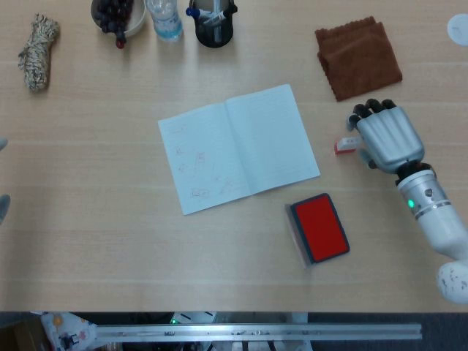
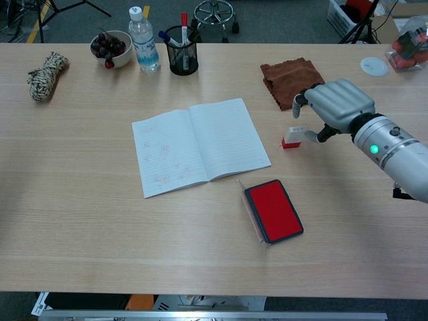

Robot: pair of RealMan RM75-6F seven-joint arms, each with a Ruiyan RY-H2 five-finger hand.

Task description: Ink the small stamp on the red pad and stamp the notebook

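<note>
The small stamp, white on a red base, stands to the right of the open notebook. The red ink pad lies open nearer the front edge, below the stamp. My right hand hovers just right of the stamp with its fingers half curled behind it and the thumb close beside it; nothing is gripped. Only grey tips of my left hand show at the left edge of the head view.
A folded brown cloth lies behind the right hand. Along the back stand a pen cup, a water bottle and a bowl of dark fruit. A rope bundle lies far left, a white disc far right.
</note>
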